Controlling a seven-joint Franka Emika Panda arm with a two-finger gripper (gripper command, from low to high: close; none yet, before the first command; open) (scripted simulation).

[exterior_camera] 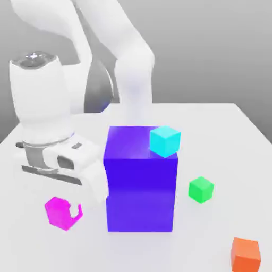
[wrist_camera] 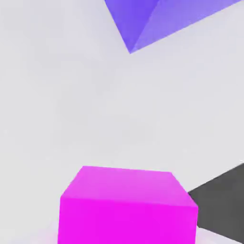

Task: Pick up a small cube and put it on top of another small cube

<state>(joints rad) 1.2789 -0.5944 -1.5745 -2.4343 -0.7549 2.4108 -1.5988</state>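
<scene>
The small magenta cube [exterior_camera: 57, 213] is low over the white table [exterior_camera: 32, 249] at the exterior view's left, directly under my hand. My gripper [exterior_camera: 68, 206] is shut on it, and one fingertip [exterior_camera: 75, 211] cuts a notch into its right side. In the hand view the magenta cube [wrist_camera: 127, 207] sits close up, with the dark floor past the table's edge beside it. The small green cube [exterior_camera: 201, 189] rests on the table at the exterior view's right, on the far side of a tall block from my gripper.
A big blue-purple block [exterior_camera: 141, 180] stands between my hand and the green cube, and its corner [wrist_camera: 157, 19] appears in the hand view. A small cyan cube [exterior_camera: 164, 141] sits on its top. A small orange cube [exterior_camera: 246, 254] lies near the front right corner.
</scene>
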